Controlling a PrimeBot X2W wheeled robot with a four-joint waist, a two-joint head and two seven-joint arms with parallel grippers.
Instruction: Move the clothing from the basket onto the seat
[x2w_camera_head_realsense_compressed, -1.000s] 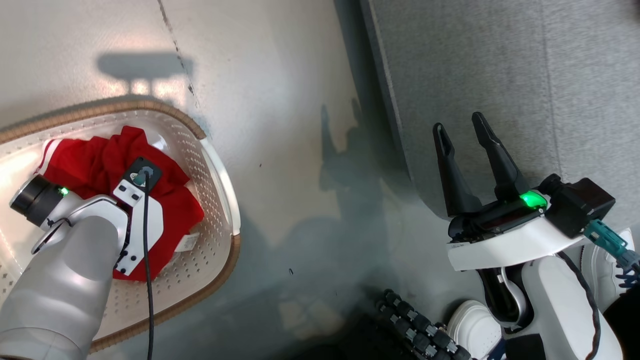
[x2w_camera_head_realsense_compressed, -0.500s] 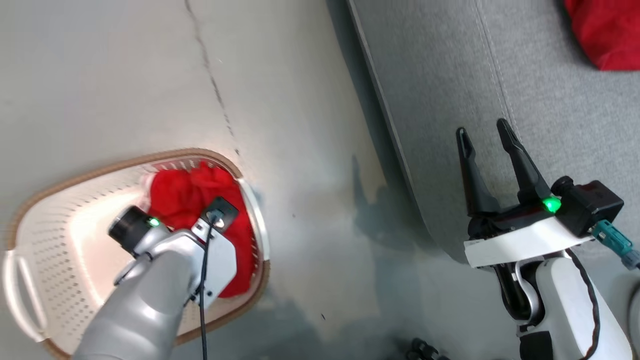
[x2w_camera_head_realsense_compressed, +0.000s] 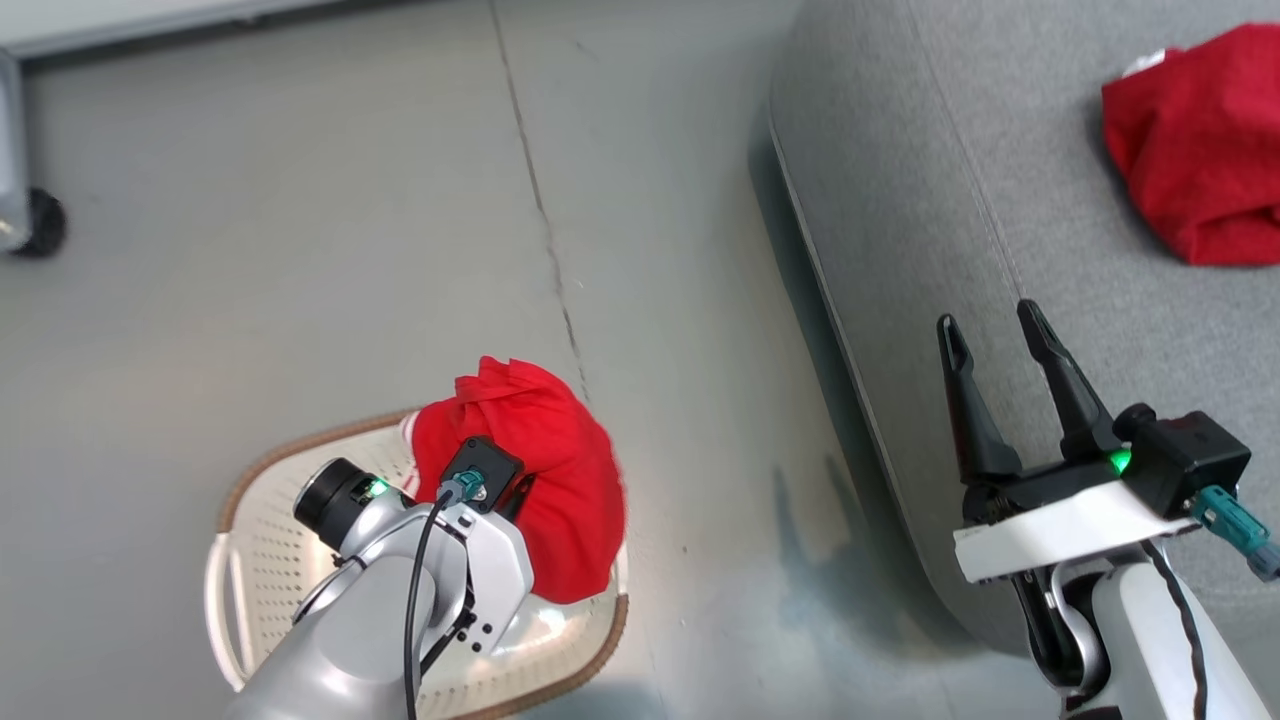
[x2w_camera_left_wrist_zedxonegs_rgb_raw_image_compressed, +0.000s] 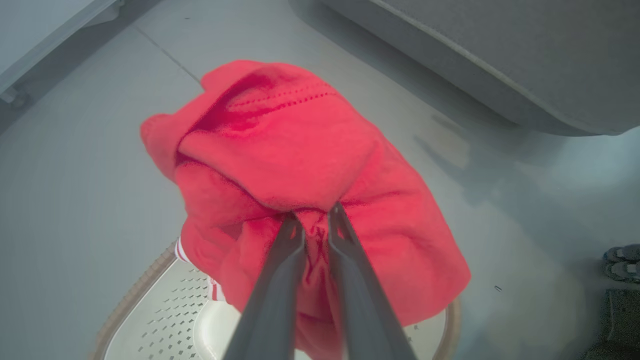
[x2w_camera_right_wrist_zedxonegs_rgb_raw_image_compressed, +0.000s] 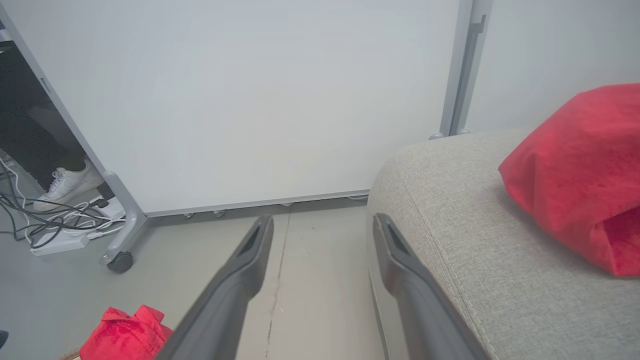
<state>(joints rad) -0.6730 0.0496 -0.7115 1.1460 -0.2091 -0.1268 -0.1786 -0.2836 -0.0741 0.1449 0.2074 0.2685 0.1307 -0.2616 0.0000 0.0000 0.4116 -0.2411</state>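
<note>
My left pincer (x2w_camera_left_wrist_zedxonegs_rgb_raw_image_compressed: 315, 212) is pinching a fold of the red garment with white striped trim (x2w_camera_left_wrist_zedxonegs_rgb_raw_image_compressed: 300, 165), its two fingers pressed almost together with cloth between them. The garment bunches around the fingers and hangs over the far right part of the basket (x2w_camera_head_realsense_compressed: 262, 560), which stands on the grey floor (x2w_camera_head_realsense_compressed: 300, 250) at my near left. I cannot tell whether the garment's lower edge touches the basket. My right pincer (x2w_camera_head_realsense_compressed: 988, 318) is spread wide and holds nothing, poised above the near left edge of the seat (x2w_camera_head_realsense_compressed: 950, 150). The seat lies to the right, well apart from the basket. A second red garment (x2w_camera_head_realsense_compressed: 1200, 150) lies crumpled on the seat at the far right, well beyond my right fingers.
</note>
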